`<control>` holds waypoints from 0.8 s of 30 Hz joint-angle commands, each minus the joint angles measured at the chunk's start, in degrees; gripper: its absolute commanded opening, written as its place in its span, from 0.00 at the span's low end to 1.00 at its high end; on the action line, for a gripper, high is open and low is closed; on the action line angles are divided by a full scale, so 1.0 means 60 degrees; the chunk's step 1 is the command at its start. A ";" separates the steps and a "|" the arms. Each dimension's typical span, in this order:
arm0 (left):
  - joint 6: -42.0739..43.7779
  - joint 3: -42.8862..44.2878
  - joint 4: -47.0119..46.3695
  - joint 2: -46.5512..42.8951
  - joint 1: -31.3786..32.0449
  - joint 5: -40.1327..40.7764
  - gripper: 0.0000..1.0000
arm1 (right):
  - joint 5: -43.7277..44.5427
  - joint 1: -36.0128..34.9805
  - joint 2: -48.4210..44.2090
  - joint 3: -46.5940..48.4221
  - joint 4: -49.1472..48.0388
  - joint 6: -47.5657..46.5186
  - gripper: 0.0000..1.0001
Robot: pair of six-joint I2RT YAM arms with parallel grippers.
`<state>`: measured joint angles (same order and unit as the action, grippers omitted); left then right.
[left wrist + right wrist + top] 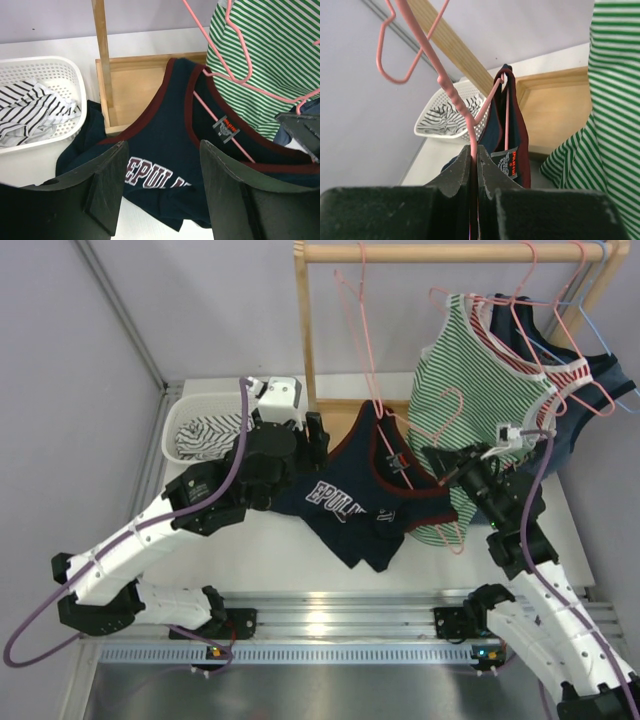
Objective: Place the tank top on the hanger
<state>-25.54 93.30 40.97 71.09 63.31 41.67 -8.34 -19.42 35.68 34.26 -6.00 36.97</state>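
The navy tank top (350,505) with maroon trim and white lettering hangs by both shoulder straps from the pink hanger (392,454); its lower part lies bunched on the table. My right gripper (432,458) is shut on the hanger's wire just below the twisted neck (472,135), its jaws closed tight around it (475,150). The straps loop over the hanger's ends (504,75). My left gripper (310,435) is open and empty, just left of the tank top. In the left wrist view the lettering (160,125) shows between the open fingers (162,150), and the hanger wire (234,144) crosses the neck opening.
A white basket (180,420) holding striped cloth stands at the back left. A wooden rack (305,330) with a base tray (135,85) stands behind. A green-and-white striped top (480,370), a plain navy top (590,390) and a light blue hanger (600,330) hang on its rail.
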 commanded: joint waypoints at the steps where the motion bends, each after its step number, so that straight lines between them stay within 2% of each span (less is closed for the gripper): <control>1: -0.0035 0.0022 -0.0032 -0.0334 -0.0005 0.0159 0.64 | -0.0732 0.0947 0.0175 0.1027 -0.1049 0.0253 0.00; 10: -0.0050 -0.0007 0.0056 -0.0393 -0.0019 0.0174 0.64 | -0.2270 0.3016 0.1230 0.2037 -0.1988 0.0840 0.00; 12: -0.0035 -0.0022 0.0071 -0.0393 -0.0005 0.0174 0.64 | -0.2564 0.3163 0.1596 0.2535 -0.2003 0.0840 0.00; 13: -0.0050 -0.0008 0.0056 -0.0393 -0.0019 0.0174 0.64 | -0.2797 0.3685 0.1728 0.2725 -0.1988 0.0869 0.00; 18: -0.0050 0.0051 0.0056 -0.0320 -0.0005 0.0130 0.64 | -0.3590 0.4597 0.2797 0.4115 -0.1987 0.1234 0.00; 24: -0.0079 0.0139 0.0056 -0.0262 -0.0019 0.0057 0.64 | -0.4586 0.5038 0.4115 0.6179 -0.1697 0.1252 0.00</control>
<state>-25.63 93.21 41.30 69.97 63.31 41.65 -32.10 9.54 58.48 63.20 -11.16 44.05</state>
